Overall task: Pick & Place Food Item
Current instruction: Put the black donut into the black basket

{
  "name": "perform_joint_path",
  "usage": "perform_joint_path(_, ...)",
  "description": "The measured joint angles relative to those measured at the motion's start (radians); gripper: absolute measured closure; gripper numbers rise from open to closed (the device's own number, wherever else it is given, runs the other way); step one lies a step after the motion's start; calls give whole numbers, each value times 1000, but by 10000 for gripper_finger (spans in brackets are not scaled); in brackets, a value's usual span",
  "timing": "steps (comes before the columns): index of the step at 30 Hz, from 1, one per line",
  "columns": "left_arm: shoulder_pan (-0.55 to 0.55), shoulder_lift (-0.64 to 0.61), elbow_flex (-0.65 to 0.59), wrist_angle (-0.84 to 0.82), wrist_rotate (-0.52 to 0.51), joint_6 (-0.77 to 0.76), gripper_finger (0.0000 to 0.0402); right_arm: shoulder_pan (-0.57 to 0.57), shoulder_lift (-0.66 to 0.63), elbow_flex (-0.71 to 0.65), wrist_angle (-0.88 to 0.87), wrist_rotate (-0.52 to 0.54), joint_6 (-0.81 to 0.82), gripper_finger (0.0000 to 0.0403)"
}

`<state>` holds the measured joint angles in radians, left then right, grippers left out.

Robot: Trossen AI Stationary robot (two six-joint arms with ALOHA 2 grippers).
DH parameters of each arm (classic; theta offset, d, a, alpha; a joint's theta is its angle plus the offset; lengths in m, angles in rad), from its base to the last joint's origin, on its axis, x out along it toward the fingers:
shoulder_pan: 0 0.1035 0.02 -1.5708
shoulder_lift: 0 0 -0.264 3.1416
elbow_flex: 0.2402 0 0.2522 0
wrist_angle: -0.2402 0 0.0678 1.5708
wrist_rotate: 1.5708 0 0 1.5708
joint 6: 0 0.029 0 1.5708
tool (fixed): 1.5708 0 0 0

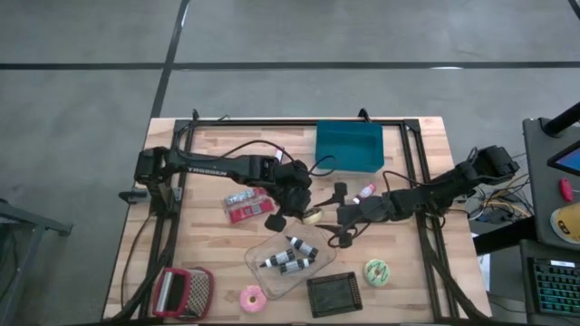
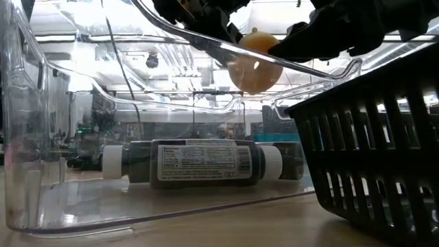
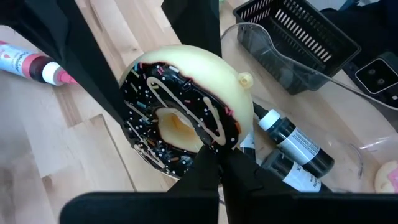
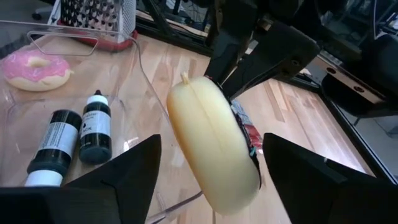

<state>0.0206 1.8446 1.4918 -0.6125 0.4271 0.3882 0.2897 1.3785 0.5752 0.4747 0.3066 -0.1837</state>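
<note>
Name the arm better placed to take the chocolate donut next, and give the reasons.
Right. The left gripper is shut on the chocolate donut, held above the table. The right gripper is open, with its fingers straddling the donut's edge, ready to close.

Robotics lab, bare concrete floor (image 1: 82, 118), wooden worktable (image 1: 426, 136), keyboard (image 1: 555, 285) alongside, cables (image 1: 494, 195)
</note>
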Motion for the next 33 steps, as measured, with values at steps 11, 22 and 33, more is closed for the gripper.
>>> perform_joint_path(11,-2,0,0,15,4,0,401,0,0,-2,0,0,-4,214)
perform_joint_path(22,-2,0,0,16,4,1,396,0,-1,-2,0,0,-11,336)
perform_joint_path(33,-2,-17,12,-1,18,-4,324,0,-2,-2,-5,-42,-11,387)
